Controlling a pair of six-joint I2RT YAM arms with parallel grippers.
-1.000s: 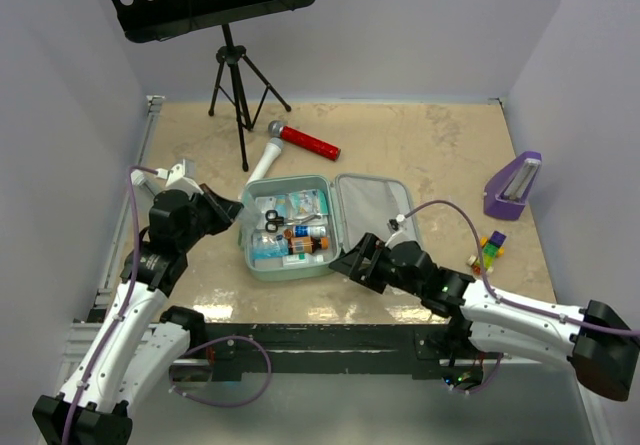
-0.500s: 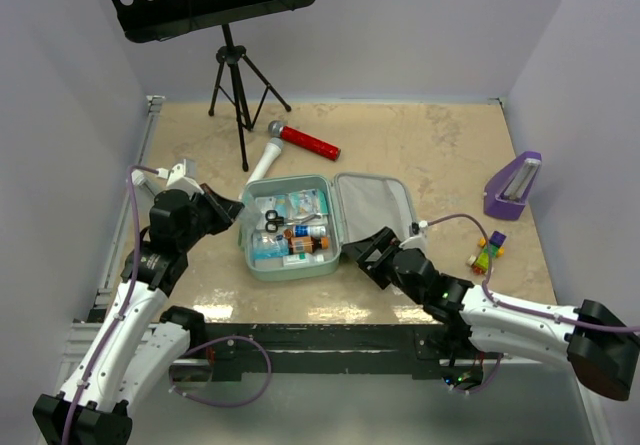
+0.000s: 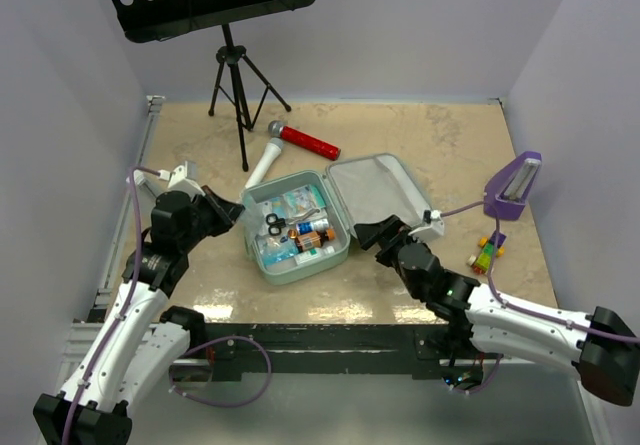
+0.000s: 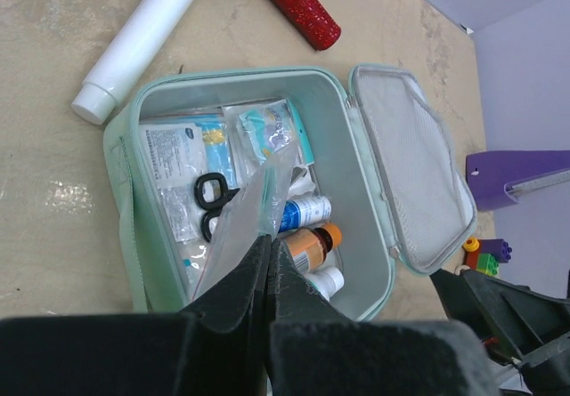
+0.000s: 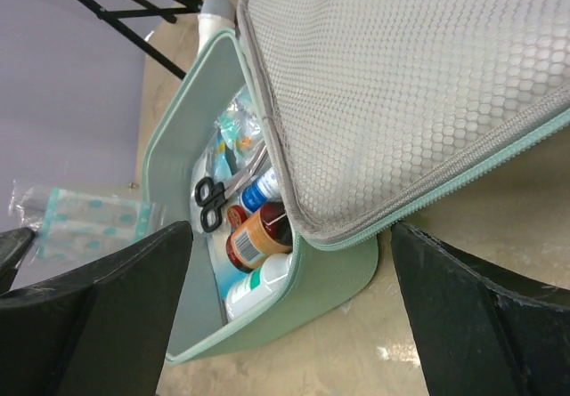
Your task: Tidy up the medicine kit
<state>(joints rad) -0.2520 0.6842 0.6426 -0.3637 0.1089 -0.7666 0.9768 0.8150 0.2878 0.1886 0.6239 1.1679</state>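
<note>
The medicine kit (image 3: 297, 230) lay open near the middle of the desk (image 3: 420, 135), its mesh-lined lid (image 3: 375, 187) tilted up on the 3 o'clock side. At 9 o'clock of it, the left pincer (image 3: 238, 215) was clamped tight on a clear packet (image 4: 242, 236). In the left wrist view its dark fingers (image 4: 223, 325) blocked the case's near wall, and the packet's print was too blurred to read. Black scissors (image 4: 211, 205) and an orange bottle (image 4: 308, 246) showed inside.

The right pincer (image 5: 289, 236) stood wide at 6 o'clock of the lid, straddling its zipped edge. Whether a finger touched it could not be told. In that wrist view the lid left most of the interior in view.

A red cylinder (image 3: 310, 143) lay at 12 o'clock of the kit and a purple stand (image 3: 512, 187) at 3 o'clock. The black music stand (image 3: 200, 10) was cut off by the top edge.
</note>
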